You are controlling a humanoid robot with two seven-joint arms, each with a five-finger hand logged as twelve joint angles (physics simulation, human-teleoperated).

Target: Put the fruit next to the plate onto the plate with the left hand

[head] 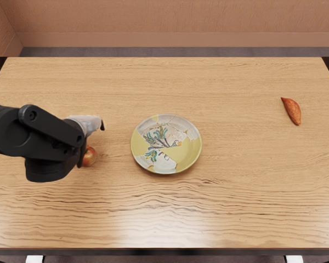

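fruit (90, 156): small, round, red shading to orange-yellow, glossy. Sits on the bench (236, 208), left of the plate (193, 154), near it but clearly apart, not on it. Only its right part shows, so can't tell its full shape or which way it's turned.
plate: round, shallow, lying flat near bench centre, slightly left of it. Pale yellow rim, white patches, blue-green leafy motif across the middle. Nothing on it.
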